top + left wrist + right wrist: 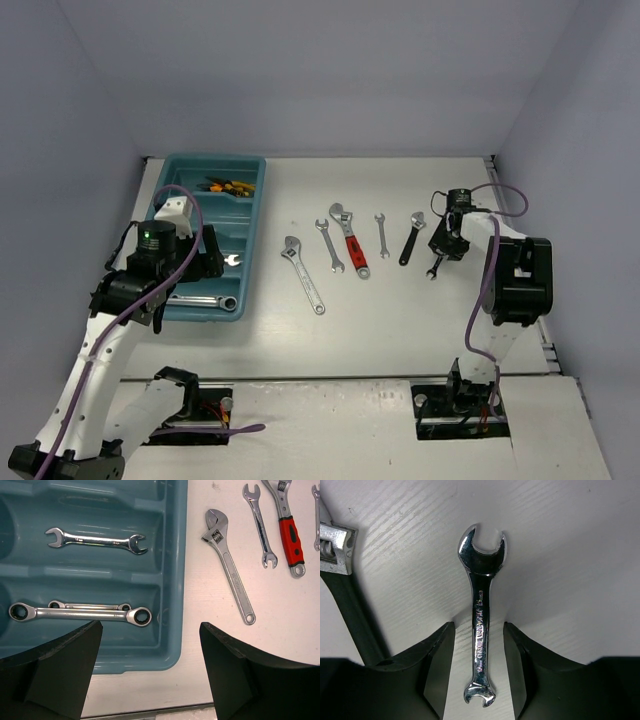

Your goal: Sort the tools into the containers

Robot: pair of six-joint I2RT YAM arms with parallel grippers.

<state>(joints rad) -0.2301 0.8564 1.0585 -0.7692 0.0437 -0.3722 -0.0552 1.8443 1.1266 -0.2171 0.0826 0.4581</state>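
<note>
My right gripper straddles the small wrench, jaws just clear of it. The stamped lettering possibly reads "Chrome Vanadium". My left gripper gapes empty over the tray.

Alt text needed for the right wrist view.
A small open-end wrench lies on the white table between the parted black fingers of the right end effector, neither touching it. A black-handled adjustable wrench lies at the left edge.

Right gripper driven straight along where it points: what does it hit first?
The right gripper points down at a slant at the small silver wrench its fingers straddle, so the fingers likely meet the white table either side of it first. Remaining height is unclear.
</note>
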